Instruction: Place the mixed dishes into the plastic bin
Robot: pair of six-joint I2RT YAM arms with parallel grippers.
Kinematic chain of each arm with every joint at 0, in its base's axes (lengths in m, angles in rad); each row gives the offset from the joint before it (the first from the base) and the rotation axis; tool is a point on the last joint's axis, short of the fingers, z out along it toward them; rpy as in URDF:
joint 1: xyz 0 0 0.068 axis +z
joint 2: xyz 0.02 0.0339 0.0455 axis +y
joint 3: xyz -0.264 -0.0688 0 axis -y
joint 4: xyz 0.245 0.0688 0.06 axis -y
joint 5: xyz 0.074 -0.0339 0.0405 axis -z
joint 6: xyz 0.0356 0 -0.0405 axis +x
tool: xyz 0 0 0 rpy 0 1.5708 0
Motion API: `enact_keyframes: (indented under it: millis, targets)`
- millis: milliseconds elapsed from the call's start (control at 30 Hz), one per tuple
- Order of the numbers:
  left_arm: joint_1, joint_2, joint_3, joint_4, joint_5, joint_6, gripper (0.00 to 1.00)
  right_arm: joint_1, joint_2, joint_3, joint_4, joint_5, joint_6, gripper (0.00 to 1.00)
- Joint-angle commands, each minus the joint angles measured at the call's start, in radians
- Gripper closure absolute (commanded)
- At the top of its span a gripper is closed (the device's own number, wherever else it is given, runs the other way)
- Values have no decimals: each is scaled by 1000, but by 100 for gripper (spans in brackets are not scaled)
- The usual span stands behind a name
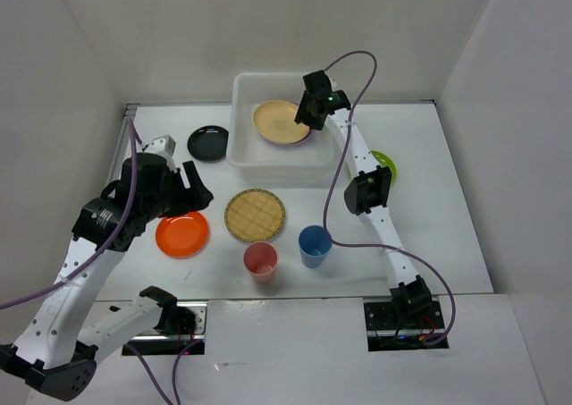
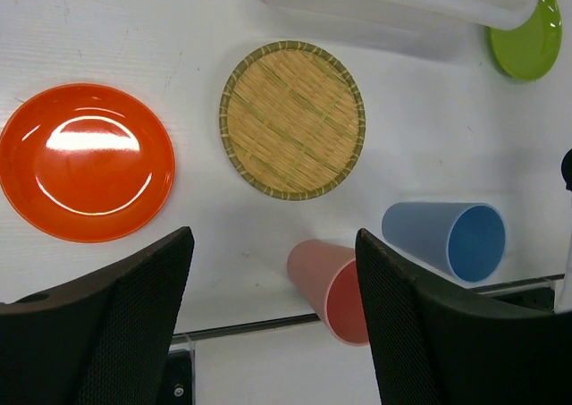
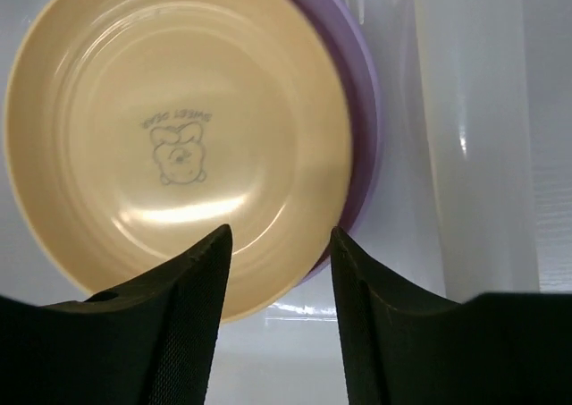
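Caller: White walls box in a white table, and at its far middle sits the translucent plastic bin. The right gripper hangs over it.

Analyst: And look at the wrist view: the tan plate lies in the bin, face up with a little bear print in its middle, resting on a lavender plate that peeks out along one side.

Caller: Is the right gripper grasping it?

Analyst: No, its jaws stand apart. The tan plate's near rim shows in the gap between them, and neither finger pinches it.

Caller: Over to the left gripper.

Analyst: Spread wide, nothing between its fingers. It hovers above the near-left part of the table, over the dishes there.

Caller: So what lies outside the bin?

Analyst: A black plate just left of the bin, an orange plate on the near left, a yellow lattice plate beside it in front of the bin. Nearer the arms, a pink cup and a blue cup stand upright, side by side but apart.

Caller: And the lime green plate?

Analyst: Right of the bin, partly hidden behind the right arm.
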Motion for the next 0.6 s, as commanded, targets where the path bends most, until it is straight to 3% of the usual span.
enact_keyframes:
  millis: [0,267,500,567]
  targets:
    - [11,-25,-39,53,0,-37,19,17,-55,53,-1,28,6,45]
    - [42,-25,-241,195,85,-73,19,49,-274,53,-1,69,-29,36]
    - [62,149,-298,332,226,-86,32,95,-581,53,-121,114,-83,25]
    - [72,181,-362,434,276,-117,42,118,-624,53,-164,114,-95,24]
